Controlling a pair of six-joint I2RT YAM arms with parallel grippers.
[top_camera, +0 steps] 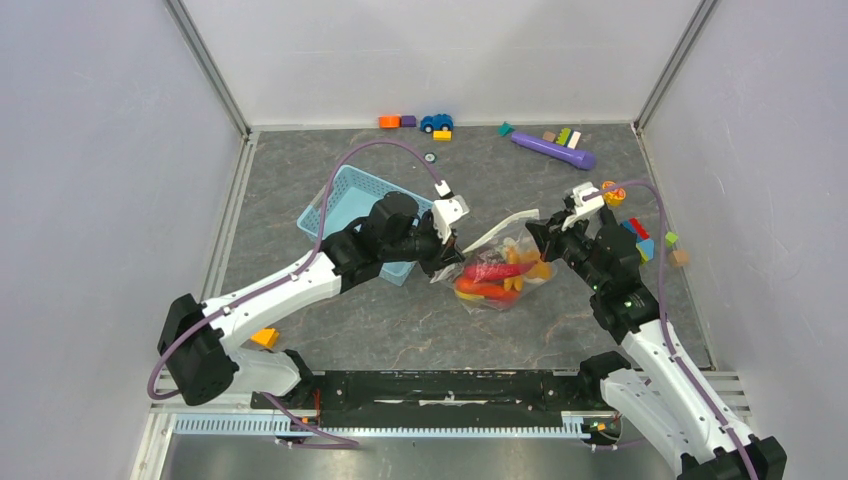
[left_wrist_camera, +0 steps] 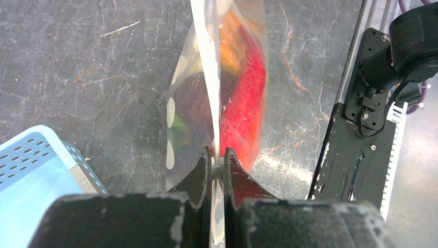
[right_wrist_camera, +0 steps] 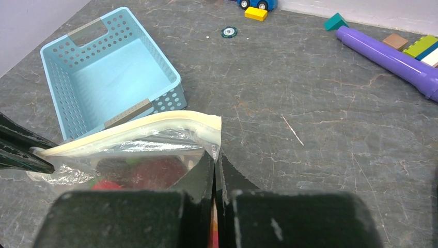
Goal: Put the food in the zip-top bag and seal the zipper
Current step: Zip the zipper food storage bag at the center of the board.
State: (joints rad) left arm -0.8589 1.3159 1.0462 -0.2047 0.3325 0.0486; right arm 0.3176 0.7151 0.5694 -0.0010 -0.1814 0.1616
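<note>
Left gripper (left_wrist_camera: pixel 217 168) pinches pale zipper (left_wrist_camera: pixel 206 62); right gripper (right_wrist_camera: pixel 215 170) pinches crinkly clear zip-top bag (right_wrist_camera: pixel 155 142) corner.

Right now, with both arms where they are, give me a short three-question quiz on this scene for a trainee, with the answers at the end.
1. True or false: the food is already inside the bag.
2. The left gripper is clamped on: A a piece of food directly; B the bag's zipper strip; C nothing at all.
3. Counting the right gripper, how many grippers are shut on the bag?

Key: 1 true; 2 B; 3 two.
</note>
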